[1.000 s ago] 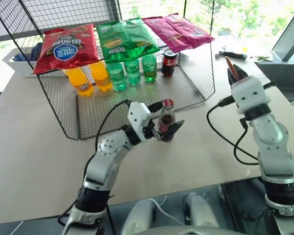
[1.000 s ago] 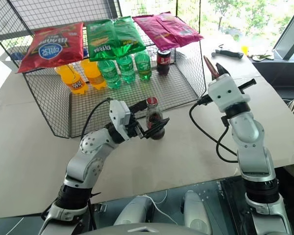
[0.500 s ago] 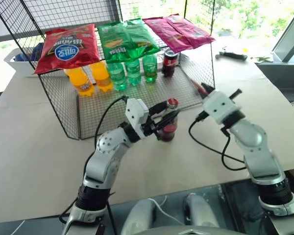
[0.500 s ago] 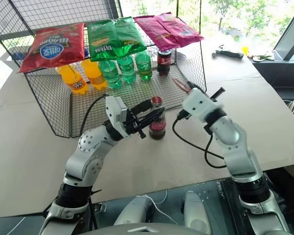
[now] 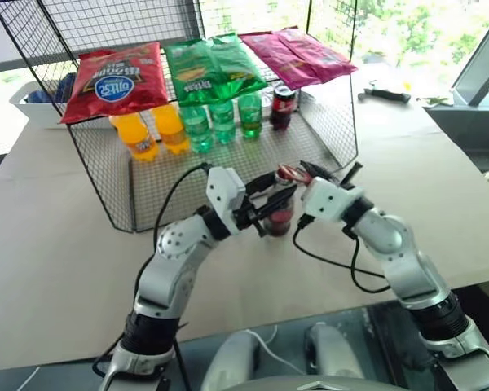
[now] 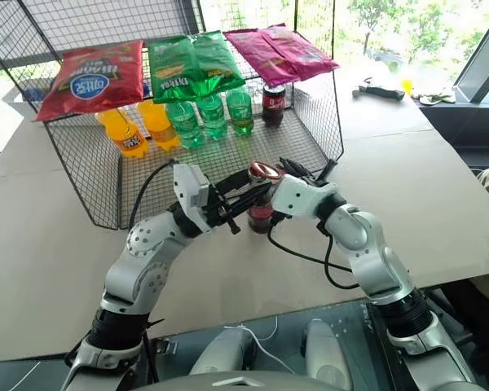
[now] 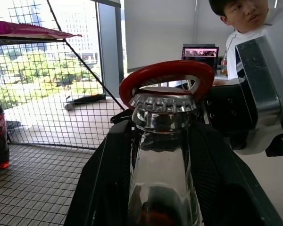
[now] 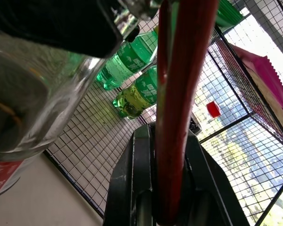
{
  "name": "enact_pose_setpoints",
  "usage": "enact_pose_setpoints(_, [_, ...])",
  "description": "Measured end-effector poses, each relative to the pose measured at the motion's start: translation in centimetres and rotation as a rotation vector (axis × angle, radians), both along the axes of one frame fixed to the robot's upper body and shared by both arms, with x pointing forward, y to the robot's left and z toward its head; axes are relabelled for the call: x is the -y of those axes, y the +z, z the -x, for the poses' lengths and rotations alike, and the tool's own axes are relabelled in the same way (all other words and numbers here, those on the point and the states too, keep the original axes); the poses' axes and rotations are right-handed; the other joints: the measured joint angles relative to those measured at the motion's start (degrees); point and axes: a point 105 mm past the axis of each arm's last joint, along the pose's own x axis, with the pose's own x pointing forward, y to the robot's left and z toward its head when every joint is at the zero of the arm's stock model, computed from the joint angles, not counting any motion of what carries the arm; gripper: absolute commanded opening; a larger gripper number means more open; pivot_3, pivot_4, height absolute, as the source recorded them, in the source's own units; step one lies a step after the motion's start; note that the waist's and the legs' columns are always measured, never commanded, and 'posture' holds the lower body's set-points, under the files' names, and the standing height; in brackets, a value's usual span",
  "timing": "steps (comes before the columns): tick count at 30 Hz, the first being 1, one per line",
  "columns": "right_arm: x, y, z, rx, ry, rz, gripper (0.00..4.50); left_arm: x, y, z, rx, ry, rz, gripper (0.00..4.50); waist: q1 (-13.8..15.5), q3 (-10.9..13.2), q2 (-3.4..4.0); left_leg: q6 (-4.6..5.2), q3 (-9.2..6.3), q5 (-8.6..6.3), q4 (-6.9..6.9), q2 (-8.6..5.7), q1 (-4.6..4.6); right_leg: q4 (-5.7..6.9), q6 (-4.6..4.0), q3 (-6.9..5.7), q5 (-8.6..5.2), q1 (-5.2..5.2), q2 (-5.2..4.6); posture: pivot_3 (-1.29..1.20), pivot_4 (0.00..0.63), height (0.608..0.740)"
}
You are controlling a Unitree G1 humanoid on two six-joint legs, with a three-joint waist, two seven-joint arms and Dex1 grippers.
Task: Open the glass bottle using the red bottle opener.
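Red opener ring (image 7: 167,75) hides the glass bottle (image 7: 162,188) cap's top.

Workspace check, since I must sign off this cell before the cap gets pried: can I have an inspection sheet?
Surface: tan table, bare in front.
Job's things: glass bottle upright; red bottle opener has its ring over the cap.
Clutter: wire rack with orange bottles, green bottles, cola bottle; chip bags on top.
Hands: left hand shut on the bottle; right hand shut on the opener.
Cables: black cable loops off the right arm.
Surroundings: windows; a person behind.
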Motion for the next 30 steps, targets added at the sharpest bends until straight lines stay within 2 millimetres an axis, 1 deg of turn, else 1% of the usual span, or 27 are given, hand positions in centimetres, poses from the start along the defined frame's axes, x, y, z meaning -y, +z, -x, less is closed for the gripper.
enact_pose_setpoints(8, [-0.9,-0.6,-0.7,0.065,0.002,-0.024,0.00,-0.3,0.0,-0.1,0.000,0.008,-0.010,1.34,-0.09,-0.05,0.02,0.00,-0.01,0.00,-0.03,0.08,0.08,-0.01,0.00,0.01,0.00,0.06,0.10,0.00,0.150,0.740])
enact_pose_setpoints(19, [-0.8,-0.9,-1.2,0.164,-0.013,0.002,0.00,-0.4,-0.1,-0.6,-0.014,0.012,-0.021,1.34,-0.10,-0.51,0.13,0.00,0.02,0.00,-0.05,0.09,0.16,-0.01,0.00,0.04,-0.01,0.12,0.13,0.00,0.150,0.740])
enact_pose_setpoints(25, [-0.2,0.1,-1.6,0.312,-0.026,0.145,0.00,-0.4,-0.2,-0.8,-0.016,0.013,-0.019,1.34,-0.09,-0.53,0.14,-0.01,0.05,0.00,-0.05,0.09,0.17,-0.02,0.00,0.05,-0.01,0.15,0.14,0.00,0.150,0.740])
enact_pose_setpoints(30, [0.0,0.7,-2.0,0.380,-0.016,0.203,0.00,-0.3,-0.2,-1.0,-0.013,0.017,-0.011,1.34,-0.08,-0.53,0.14,-0.01,0.05,0.01,-0.05,0.09,0.17,-0.03,-0.01,0.07,-0.01,0.15,0.14,0.00,0.150,0.740])
